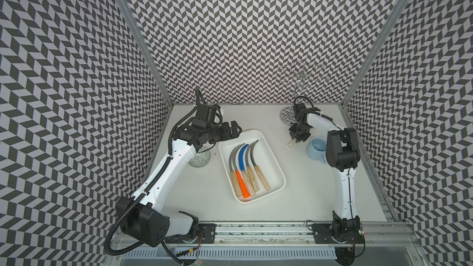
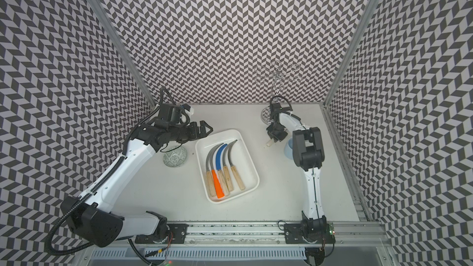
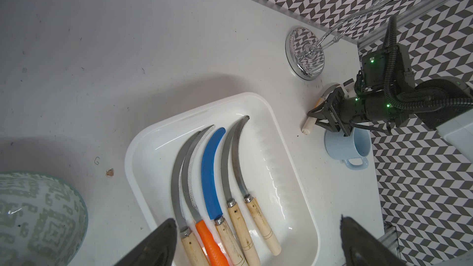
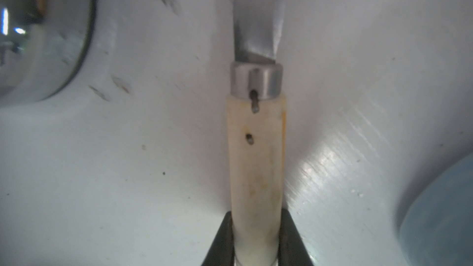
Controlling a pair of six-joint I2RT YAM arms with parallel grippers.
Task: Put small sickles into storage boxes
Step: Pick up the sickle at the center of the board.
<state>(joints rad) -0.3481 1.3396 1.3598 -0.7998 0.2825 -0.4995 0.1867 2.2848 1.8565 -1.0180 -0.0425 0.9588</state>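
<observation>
- Sickles (image 1: 247, 167), five of them, lie side by side in the tray (image 1: 270, 162), blades toward the back wall and handles toward the front. Packed to one side, they leave bare floor for one more.
- The last sickle (image 4: 256, 149) is outside the tray, at the stretch of tabletop (image 1: 307, 195) between the chrome stand (image 1: 288, 117) and the mug (image 1: 317, 149).
- The right pincer (image 1: 298, 138) is clamped on its wooden handle, a finger pressed to each side. The butt end pokes out behind the grip and the blade runs ahead toward the stand.
- Gripping the handle probably keeps the fingers off the edge and gives them a rounder, thicker hold than the flat blade would.
- The close view is blurred, so I cannot tell whether the handle has left the tabletop.
- The left pincer (image 1: 235, 130) holds nothing, its jaws wide apart. It hovers by the tray's far corner, above the bowl (image 1: 201, 158), and seems parked clear of the other arm's path to the tray.
</observation>
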